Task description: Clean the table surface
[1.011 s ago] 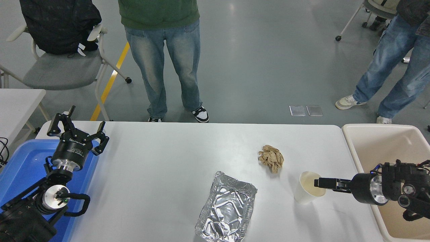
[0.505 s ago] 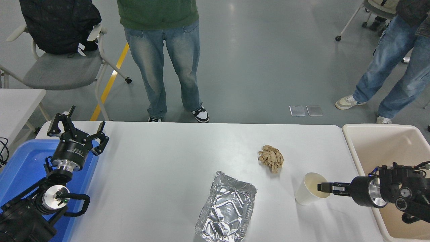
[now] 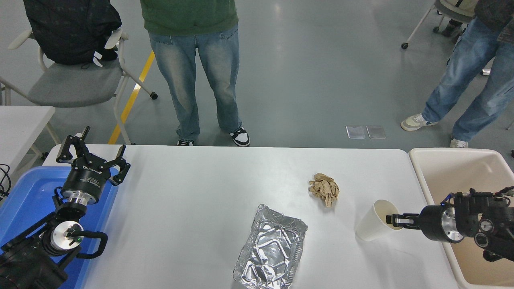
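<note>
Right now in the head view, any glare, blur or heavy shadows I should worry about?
Head view: sharp throughout, no motion blur, even on the right gripper at the paper cup. The foil tray throws bright specular glints; the table surface shows a soft sheen, with only faint shadows beside the cup and the crumpled brown paper. Ceiling lights reflect on the grey floor.

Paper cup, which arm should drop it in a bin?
Right. The right gripper already grips the tilted paper cup by its rim, beside the beige bin. The left gripper is parked far off.
</note>
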You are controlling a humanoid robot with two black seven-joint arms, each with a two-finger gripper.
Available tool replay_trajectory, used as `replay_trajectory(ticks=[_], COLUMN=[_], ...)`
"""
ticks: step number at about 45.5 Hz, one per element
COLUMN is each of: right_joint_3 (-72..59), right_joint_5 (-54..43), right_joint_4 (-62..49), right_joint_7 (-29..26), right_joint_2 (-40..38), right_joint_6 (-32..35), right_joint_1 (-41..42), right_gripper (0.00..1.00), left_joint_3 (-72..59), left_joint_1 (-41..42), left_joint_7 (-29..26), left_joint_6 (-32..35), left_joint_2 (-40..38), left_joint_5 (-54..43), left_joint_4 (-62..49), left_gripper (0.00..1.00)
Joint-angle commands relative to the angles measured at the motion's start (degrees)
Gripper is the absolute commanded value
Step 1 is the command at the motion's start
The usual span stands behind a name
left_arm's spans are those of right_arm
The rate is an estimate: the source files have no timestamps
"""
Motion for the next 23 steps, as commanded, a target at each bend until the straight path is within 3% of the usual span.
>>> replay_trajectory(ticks=[1,23], right_joint_3=[-0.1,0.3], right_joint_5=[-0.6,-0.7], right_joint_4=[1.4,8.4], right_joint_7=[0.9,3.2], right_joint_2=[-2.8,-14.8], right_joint_6=[0.7,2.1], right_joint_1=[2.6,4.8], right_gripper=[0.00,0.00], left_joint_3=[0.0,0.0], left_joint_1=[0.1,0.1], left_joint_7=[0.0,0.0], left_joint_6=[0.0,0.0], left_joint_2=[0.0,0.1], left_joint_5=[0.0,0.0], left_joint_4=[0.0,0.0], left_gripper=[0.99,0.99])
